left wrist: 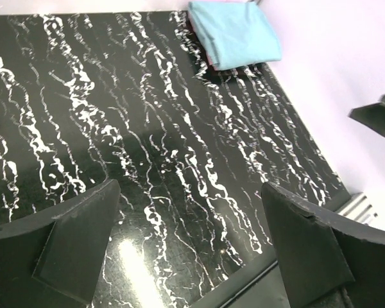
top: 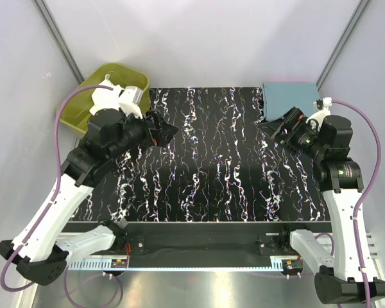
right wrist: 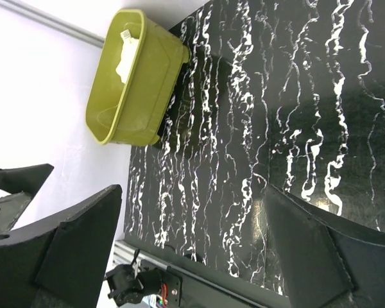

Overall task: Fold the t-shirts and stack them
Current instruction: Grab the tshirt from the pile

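Between shirts, left hand (top: 162,131) and right hand (top: 274,128) spread, empty; next, I judge, lift white t-shirt (right wrist: 125,56) from tub (top: 74,119) beside left hand.

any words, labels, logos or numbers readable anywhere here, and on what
None can be read.
No print shows on the folded light blue shirt.
No label shows on the green tub or the white cloth in it.
Any marking on the small circuit board at the near edge is too small to read.
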Action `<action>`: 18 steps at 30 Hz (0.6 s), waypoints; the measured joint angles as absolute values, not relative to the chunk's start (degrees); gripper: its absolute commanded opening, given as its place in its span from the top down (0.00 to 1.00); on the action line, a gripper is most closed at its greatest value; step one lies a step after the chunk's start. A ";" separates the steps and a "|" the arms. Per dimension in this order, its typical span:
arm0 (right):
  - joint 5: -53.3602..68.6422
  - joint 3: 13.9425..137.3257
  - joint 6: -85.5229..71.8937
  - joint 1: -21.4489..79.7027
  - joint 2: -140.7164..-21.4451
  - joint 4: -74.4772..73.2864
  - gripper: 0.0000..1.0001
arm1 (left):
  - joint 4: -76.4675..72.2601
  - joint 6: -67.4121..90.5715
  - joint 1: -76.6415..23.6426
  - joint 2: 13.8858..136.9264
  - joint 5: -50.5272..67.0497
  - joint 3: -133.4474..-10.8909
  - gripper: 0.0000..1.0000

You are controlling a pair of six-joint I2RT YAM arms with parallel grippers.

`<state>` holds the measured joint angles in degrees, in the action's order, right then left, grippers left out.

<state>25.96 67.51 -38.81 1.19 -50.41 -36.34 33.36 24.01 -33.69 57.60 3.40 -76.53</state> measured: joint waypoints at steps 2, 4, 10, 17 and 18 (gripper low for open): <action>25.15 67.51 -38.83 1.19 -50.43 -36.38 0.00 | 33.36 23.97 -33.69 58.50 2.55 -76.53 0.01; 24.88 67.51 -38.87 1.19 -50.43 -36.40 0.00 | 33.54 23.59 -33.69 59.46 1.04 -76.53 0.01; 24.95 66.00 -40.40 1.19 -50.26 -35.88 0.00 | 36.01 19.73 -31.92 66.54 -9.67 -83.07 0.02; 26.37 64.36 -41.87 1.21 -50.35 -35.24 0.00 | 38.00 19.64 -10.92 85.58 -15.49 -99.61 0.07; 26.85 64.29 -41.89 1.28 -50.30 -34.85 0.00 | 38.37 19.92 -8.19 88.55 -15.62 -101.58 0.07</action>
<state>26.85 64.29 -41.89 1.28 -50.30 -34.85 38.37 19.92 -8.19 88.55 -15.62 -101.58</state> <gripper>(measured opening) 0.994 0.935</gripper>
